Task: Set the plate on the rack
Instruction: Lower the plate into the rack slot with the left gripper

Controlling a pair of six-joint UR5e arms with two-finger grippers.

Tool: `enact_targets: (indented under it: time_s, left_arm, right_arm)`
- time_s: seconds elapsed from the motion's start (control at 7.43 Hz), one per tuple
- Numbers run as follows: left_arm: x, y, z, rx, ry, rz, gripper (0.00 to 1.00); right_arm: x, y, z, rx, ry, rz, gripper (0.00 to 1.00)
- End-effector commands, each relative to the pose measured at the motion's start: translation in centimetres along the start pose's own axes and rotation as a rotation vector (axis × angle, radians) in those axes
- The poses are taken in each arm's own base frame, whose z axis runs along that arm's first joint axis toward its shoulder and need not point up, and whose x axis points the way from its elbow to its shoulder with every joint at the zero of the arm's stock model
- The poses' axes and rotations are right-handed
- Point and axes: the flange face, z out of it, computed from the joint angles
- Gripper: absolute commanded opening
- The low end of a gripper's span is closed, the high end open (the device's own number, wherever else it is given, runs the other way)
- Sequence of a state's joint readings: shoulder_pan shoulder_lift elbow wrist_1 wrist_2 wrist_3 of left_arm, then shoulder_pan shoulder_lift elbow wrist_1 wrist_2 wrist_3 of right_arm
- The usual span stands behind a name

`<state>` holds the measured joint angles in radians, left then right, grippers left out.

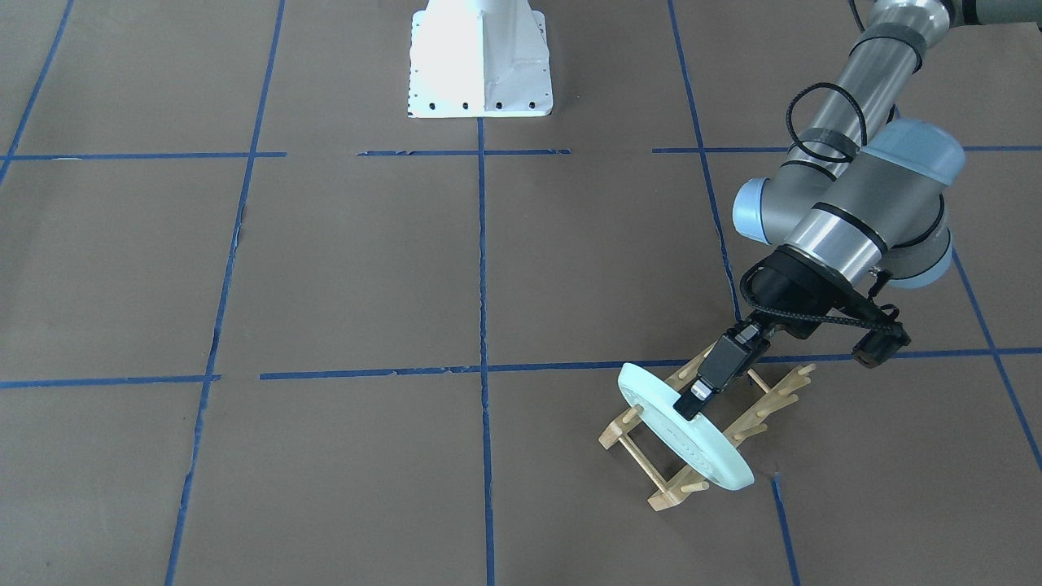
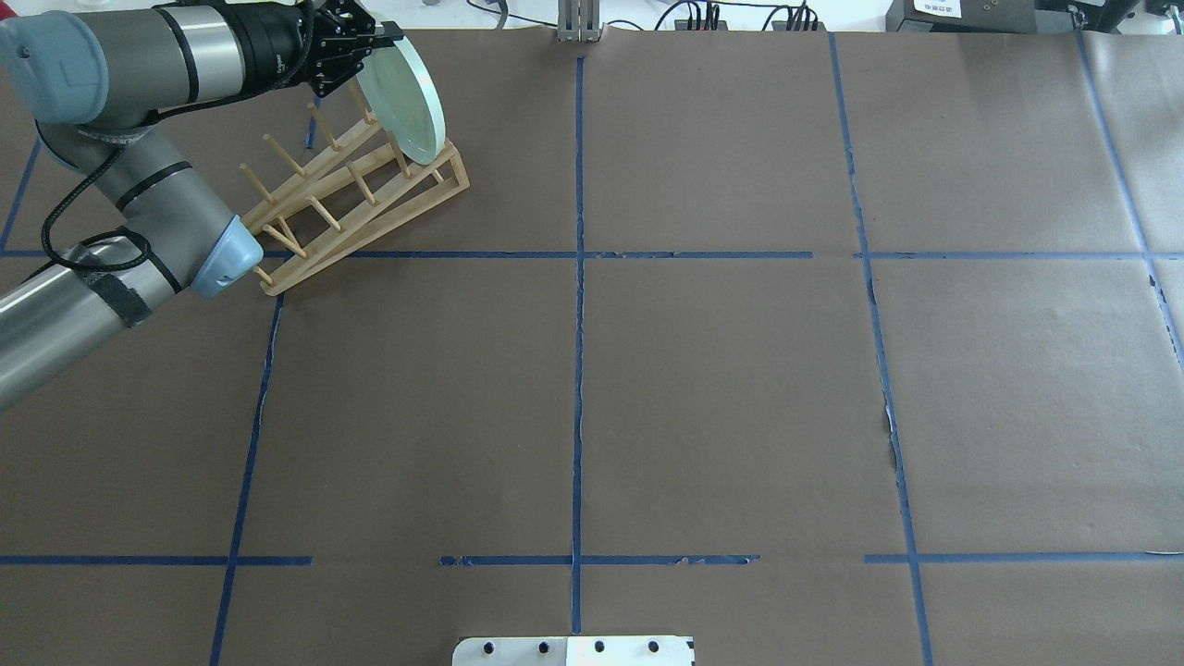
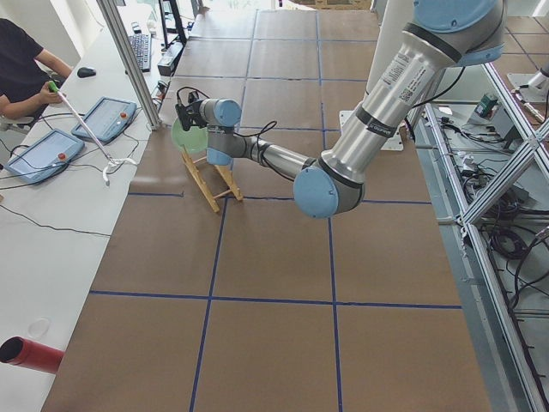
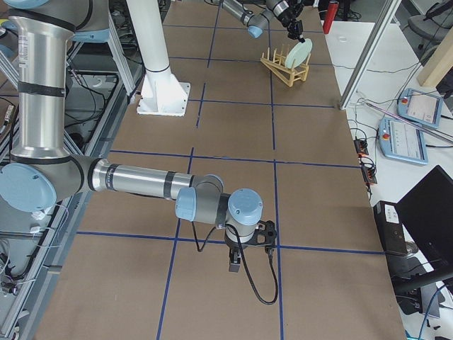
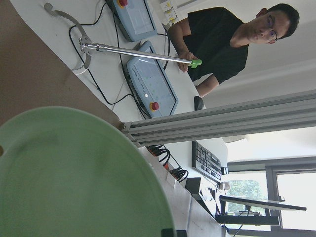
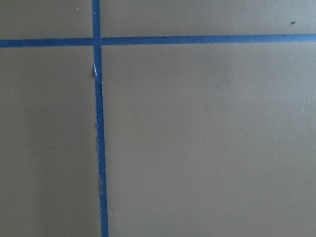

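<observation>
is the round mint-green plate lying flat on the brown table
No, the round mint-green plate is up on edge at the light wooden peg rack, with the left gripper clamped on its upper rim.

The overhead view looks forward and down over the table [image 2: 721, 370] from behind the robot's base [image 2: 573, 650]. The front-facing view looks steeply down from the opposite side, so both share the rack [image 1: 667, 495] and the plate [image 1: 700, 452], mirrored. The side views look along the table from either end, far off, while the left wrist camera sits close against the plate and the right one faces the tabletop.
</observation>
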<state>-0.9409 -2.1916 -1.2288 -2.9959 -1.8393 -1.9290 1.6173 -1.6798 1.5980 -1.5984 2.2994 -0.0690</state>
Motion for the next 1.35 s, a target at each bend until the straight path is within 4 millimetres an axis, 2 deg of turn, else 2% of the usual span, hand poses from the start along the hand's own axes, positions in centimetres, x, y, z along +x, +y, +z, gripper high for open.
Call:
enact_targets:
  time_s: [0.0,0.13,0.4,0.54,0.67,0.81,0.94,1.08,1.21]
  left_arm:
    - [-0.2,0.1,0.0,-0.001,-0.004,-0.001,0.84]
    - [-0.2,0.0,0.0,0.002,-0.007,0.0,1.0]
    - [-0.3,-0.4,-0.2,0.007,-0.011,0.013,1.0]
    - [1.0,-1.5,-1.1,0.02,0.006,0.047,1.0]
    - [3.1,-2.2,-2.5,0.024,0.006,0.071,1.0]
    - [4.4,-3.1,-4.2,0.014,-0.081,0.125,1.0]
    - [3.8,-3.2,-5.8,-0.014,-0.198,0.276,1.0]
    - [2.6,-4.9,-6.9,-0.042,-0.33,0.369,1.0]
    - [1.2,-7.3,-9.9,-0.1,-0.416,0.453,1.0]
  right_arm:
    - [0.0,0.0,0.0,0.0,0.0,-0.001,1.0]
    - [0.0,0.0,0.0,0.0,0.0,-0.001,1.0]
    - [0.0,0.0,0.0,0.001,0.0,0.0,1.0]
    - [0.0,0.0,0.0,0.001,0.0,0.0,1.0]
    - [0.0,0.0,0.0,0.001,0.0,0.0,1.0]
    - [0.0,0.0,0.0,0.0,0.0,-0.001,1.0]
    - [0.0,0.0,0.1,-0.001,0.0,0.0,1.0]
    - [0.0,0.0,0.0,0.001,0.0,0.0,1.0]
    - [0.0,0.0,0.0,0.0,0.0,-0.001,1.0]
